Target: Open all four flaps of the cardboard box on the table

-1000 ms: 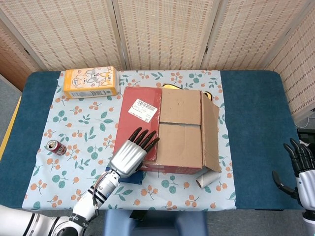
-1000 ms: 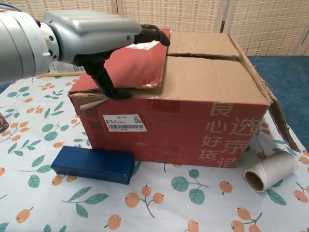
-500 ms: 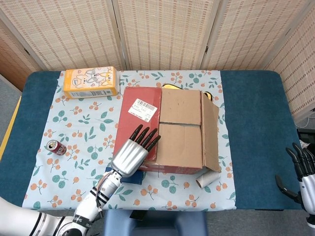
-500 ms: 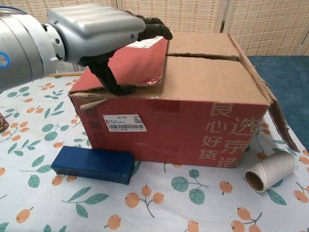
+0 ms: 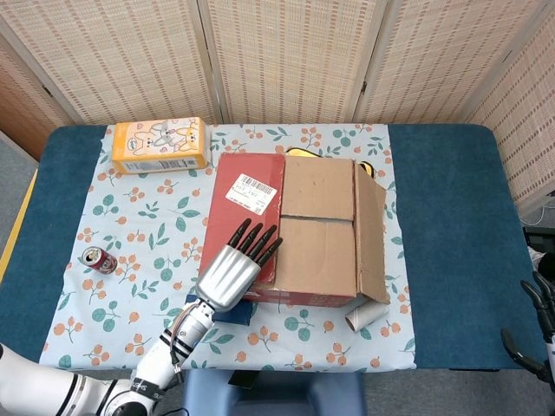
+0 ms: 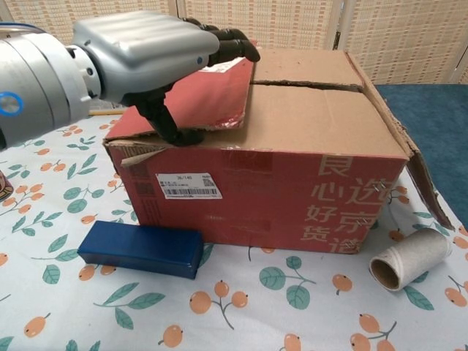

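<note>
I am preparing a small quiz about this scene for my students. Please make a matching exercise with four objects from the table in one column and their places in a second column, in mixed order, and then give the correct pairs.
Column 1
1. orange box
2. red can
3. blue box
4. cardboard tube

Column 2
A. on the cloth by the near right corner of the cardboard box
B. standing upright, left of the cardboard box, near the cloth's left edge
C. at the far left of the cloth, near the screen
D. in front of the cardboard box, at its near left corner

Pairs: 1-C, 2-B, 3-D, 4-A
</note>
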You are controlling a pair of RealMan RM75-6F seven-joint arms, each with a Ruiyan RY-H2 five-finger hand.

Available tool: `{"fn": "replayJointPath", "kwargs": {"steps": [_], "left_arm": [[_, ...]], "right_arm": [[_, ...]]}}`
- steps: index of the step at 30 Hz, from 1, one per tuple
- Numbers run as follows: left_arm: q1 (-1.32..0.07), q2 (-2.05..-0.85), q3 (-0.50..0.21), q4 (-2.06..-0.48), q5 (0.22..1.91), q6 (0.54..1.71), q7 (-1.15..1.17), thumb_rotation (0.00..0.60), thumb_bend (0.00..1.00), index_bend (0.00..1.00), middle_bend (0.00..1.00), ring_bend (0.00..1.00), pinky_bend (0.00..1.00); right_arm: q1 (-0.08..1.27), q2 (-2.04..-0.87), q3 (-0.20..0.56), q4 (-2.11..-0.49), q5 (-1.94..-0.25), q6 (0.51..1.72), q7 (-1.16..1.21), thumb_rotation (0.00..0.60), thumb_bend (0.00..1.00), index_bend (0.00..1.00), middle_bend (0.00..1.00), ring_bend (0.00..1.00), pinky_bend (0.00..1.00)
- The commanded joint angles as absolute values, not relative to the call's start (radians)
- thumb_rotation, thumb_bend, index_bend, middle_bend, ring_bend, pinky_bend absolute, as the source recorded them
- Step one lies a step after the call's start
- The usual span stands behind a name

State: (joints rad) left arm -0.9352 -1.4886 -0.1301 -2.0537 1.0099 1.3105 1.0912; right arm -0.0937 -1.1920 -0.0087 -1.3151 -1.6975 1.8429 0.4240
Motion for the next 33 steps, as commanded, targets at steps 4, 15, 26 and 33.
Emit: {"fn": "replayJointPath", "kwargs": {"steps": [4,15,26,33], "left_arm": [[-0.919,-1.514,-0.115,-2.003,1.100,1.348,1.083,0.600,0.35,0.00,0.01,0.00,0.00],[-0.868,-1.501,-0.114,-1.995,1.197,1.413,1.079,0.600,0.35,0.00,0.01,0.00,0.00],[-0.805,-1.444,-0.133,-2.051,1.280,1.492,1.112,0.600,0.35,0.00,0.00,0.00,0.00],[-0.768,-1.420,-0.135,-2.107,1.330,1.525,1.161,0.600,0.35,0.00,0.00,0.00,0.00]], "right_arm": [[-0.079,-1.174,0.002,-1.371,-1.691,1.817,0.399,0.600,0.45,0.00,0.00,0.00,0.00],[-0.094,-1.181,-0.004,-1.342,-1.691,1.828,0.417,0.600,0.45,0.00,0.00,0.00,0.00],[-0.052,-1.167,0.021,-1.430,-1.677,1.762,0.341,0.600,0.45,0.00,0.00,0.00,0.00],[-0.048,-1.170,0.019,-1.434,-1.676,1.749,0.326,0.600,0.45,0.00,0.00,0.00,0.00]]}}
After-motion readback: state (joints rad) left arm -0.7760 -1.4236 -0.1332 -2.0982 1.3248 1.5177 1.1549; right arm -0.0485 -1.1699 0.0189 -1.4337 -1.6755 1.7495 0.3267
